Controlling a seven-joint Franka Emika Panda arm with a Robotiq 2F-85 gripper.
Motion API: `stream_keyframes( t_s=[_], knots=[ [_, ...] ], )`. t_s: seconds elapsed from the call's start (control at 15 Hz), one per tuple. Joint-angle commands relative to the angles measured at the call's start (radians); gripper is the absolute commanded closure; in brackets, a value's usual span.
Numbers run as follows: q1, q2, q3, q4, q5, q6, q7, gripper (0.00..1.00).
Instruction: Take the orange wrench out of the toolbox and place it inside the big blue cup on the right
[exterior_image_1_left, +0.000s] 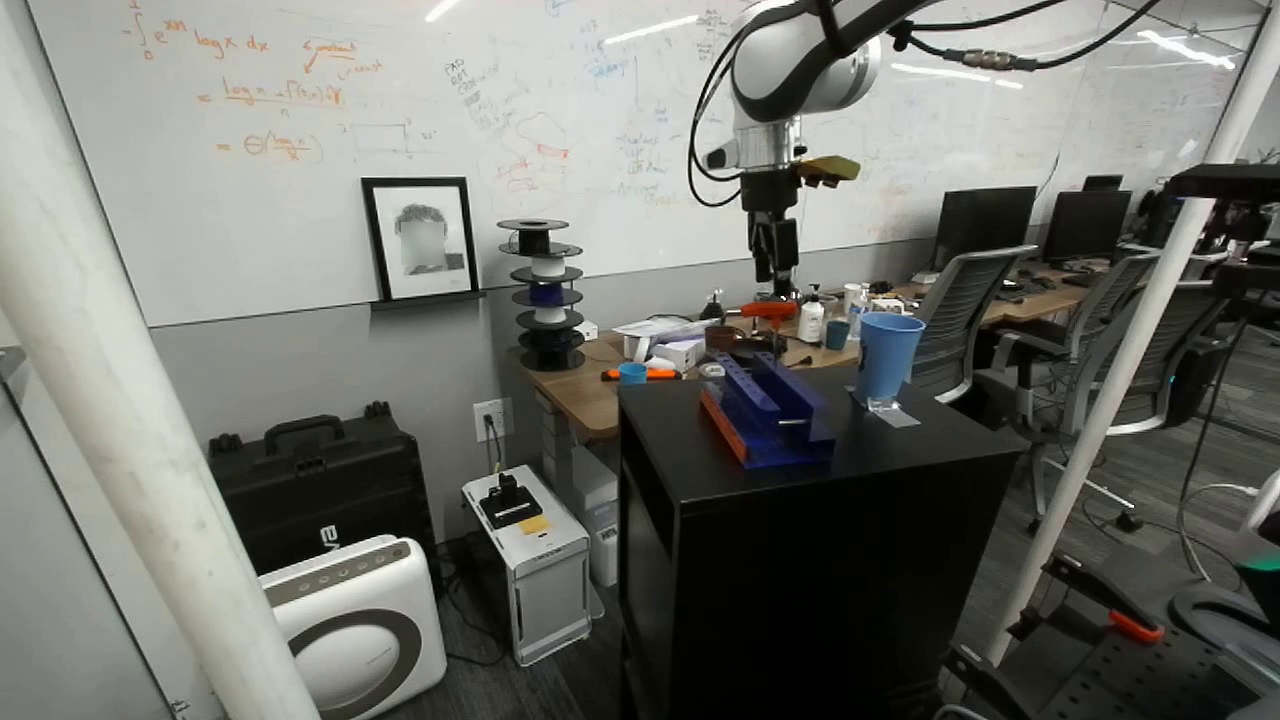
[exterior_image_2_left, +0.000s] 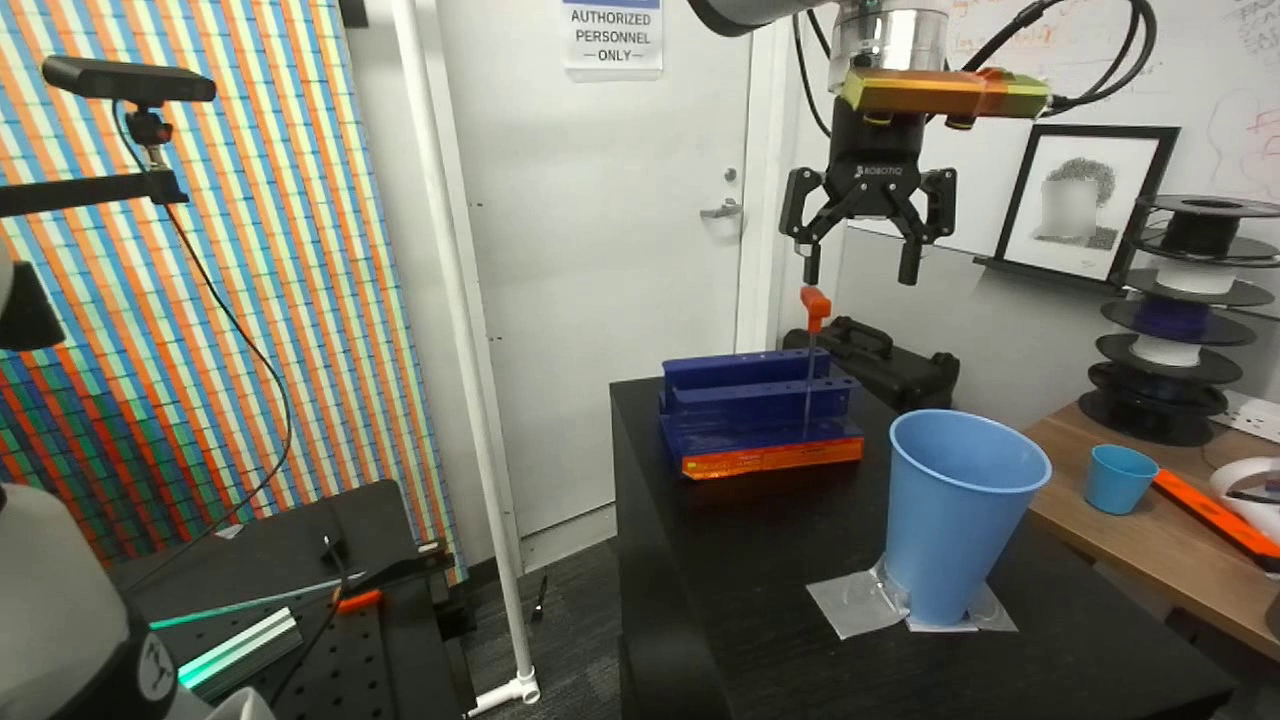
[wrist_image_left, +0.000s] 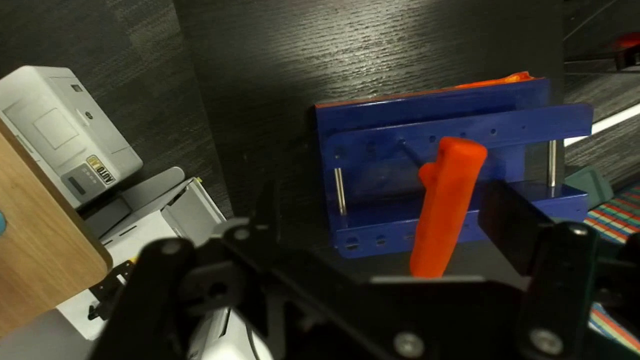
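The orange wrench (exterior_image_2_left: 816, 308) has a T-shaped handle and a thin shaft, and it stands upright in the blue toolbox (exterior_image_2_left: 740, 425) in both exterior views. From the wrist view, its handle (wrist_image_left: 447, 205) lies between the two spread fingers, nearer the right one, touching neither. My gripper (exterior_image_2_left: 860, 268) hangs open just above the handle and holds nothing. In an exterior view, one finger (exterior_image_2_left: 811, 265) is almost directly over the handle. The big blue cup (exterior_image_2_left: 940, 545) stands upright on the same black cabinet, apart from the toolbox; the bottom of its inside is hidden.
Tape (exterior_image_2_left: 848, 605) sits around the cup's base on the black cabinet (exterior_image_1_left: 850, 560). Beside it, a wooden desk (exterior_image_2_left: 1190, 560) carries a small blue cup (exterior_image_2_left: 1118, 480), an orange tool (exterior_image_2_left: 1215, 515) and a stack of spools (exterior_image_2_left: 1160, 350). A whiteboard wall rises behind.
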Motion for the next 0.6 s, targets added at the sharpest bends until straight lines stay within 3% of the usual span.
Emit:
stream_keyframes(
  t_s=[0.0, 0.27, 0.33, 0.4, 0.53],
  knots=[
    [0.017, 0.013, 0.021, 0.025, -0.047, -0.012, 0.017, 0.00],
    [0.029, 0.008, 0.035, 0.011, -0.071, 0.002, 0.031, 0.00],
    [0.032, 0.011, 0.036, 0.010, -0.081, 0.001, 0.032, 0.05],
    [0.035, 0.013, 0.037, 0.006, -0.088, -0.003, 0.033, 0.24],
    [0.043, 0.008, 0.035, -0.018, -0.110, 0.002, 0.052, 0.30]
  ],
)
